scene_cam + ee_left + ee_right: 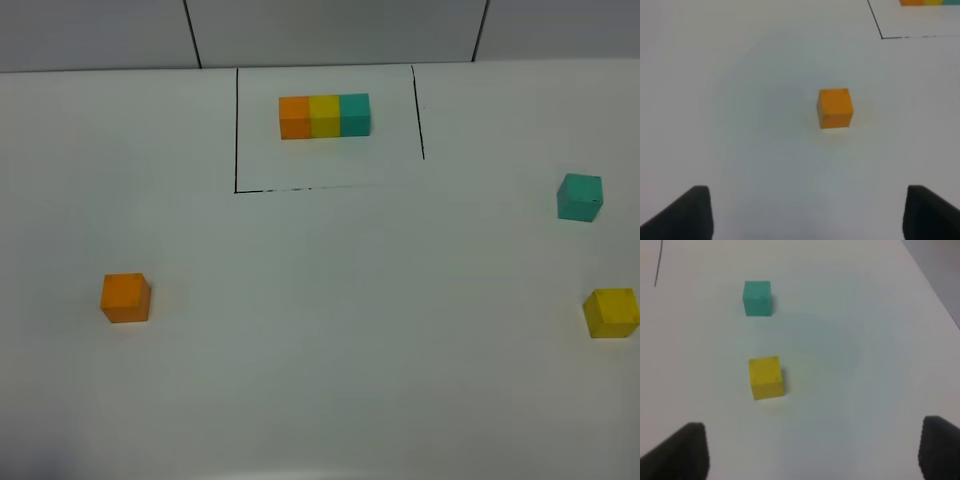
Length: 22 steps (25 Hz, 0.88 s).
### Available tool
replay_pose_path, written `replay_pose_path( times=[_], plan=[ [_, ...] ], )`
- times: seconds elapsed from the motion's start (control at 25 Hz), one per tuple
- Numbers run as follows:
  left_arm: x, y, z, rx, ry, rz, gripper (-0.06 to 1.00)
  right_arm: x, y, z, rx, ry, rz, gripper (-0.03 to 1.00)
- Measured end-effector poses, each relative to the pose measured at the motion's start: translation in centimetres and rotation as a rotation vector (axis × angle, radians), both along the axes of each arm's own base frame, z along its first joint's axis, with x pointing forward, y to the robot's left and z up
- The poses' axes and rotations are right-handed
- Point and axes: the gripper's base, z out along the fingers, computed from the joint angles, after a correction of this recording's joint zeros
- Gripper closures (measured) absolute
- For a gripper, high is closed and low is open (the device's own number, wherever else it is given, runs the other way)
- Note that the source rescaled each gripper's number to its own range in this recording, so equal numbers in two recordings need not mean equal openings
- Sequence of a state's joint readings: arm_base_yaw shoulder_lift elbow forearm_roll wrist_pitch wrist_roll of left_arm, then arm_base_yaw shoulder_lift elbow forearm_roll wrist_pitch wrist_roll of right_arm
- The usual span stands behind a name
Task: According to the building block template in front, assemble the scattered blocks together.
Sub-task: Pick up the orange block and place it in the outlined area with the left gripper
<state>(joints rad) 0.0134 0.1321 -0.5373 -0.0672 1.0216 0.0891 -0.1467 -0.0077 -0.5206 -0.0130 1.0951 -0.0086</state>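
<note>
The template (324,116) is a joined row of orange, yellow and teal cubes inside a black-lined frame at the back of the white table. A loose orange cube (125,297) sits at the left; it also shows in the left wrist view (835,107), well ahead of my open left gripper (807,215). A loose teal cube (579,196) and a loose yellow cube (611,312) sit at the right edge. In the right wrist view the yellow cube (766,377) lies nearer my open right gripper (812,452) and the teal cube (757,298) farther. Neither gripper shows in the exterior view.
The black frame lines (236,130) mark three sides around the template. The table's back edge meets a grey wall (320,30). The table's right edge (930,285) shows in the right wrist view.
</note>
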Motion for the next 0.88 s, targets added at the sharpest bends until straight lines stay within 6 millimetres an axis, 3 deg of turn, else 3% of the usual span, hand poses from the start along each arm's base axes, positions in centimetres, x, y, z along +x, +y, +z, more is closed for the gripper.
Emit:
replay_pose_path(
  times=[0.2, 0.52, 0.72, 0.88],
  plan=[
    [3.8, 0.1, 0.1, -0.002, 0.179, 0.003, -0.06, 0.0, 0.0, 0.0, 0.0, 0.0, 0.0, 0.25],
    [11.7, 0.2, 0.2, -0.039, 0.456, 0.044, -0.06, 0.0, 0.0, 0.0, 0.0, 0.0, 0.0, 0.25],
    [16.5, 0.2, -1.5, -0.071, 0.591, 0.09, -0.06, 0.0, 0.0, 0.0, 0.0, 0.0, 0.0, 0.25],
    [19.1, 0.1, -3.3, -0.096, 0.696, 0.105, -0.06, 0.0, 0.0, 0.0, 0.0, 0.0, 0.0, 0.25]
  ],
)
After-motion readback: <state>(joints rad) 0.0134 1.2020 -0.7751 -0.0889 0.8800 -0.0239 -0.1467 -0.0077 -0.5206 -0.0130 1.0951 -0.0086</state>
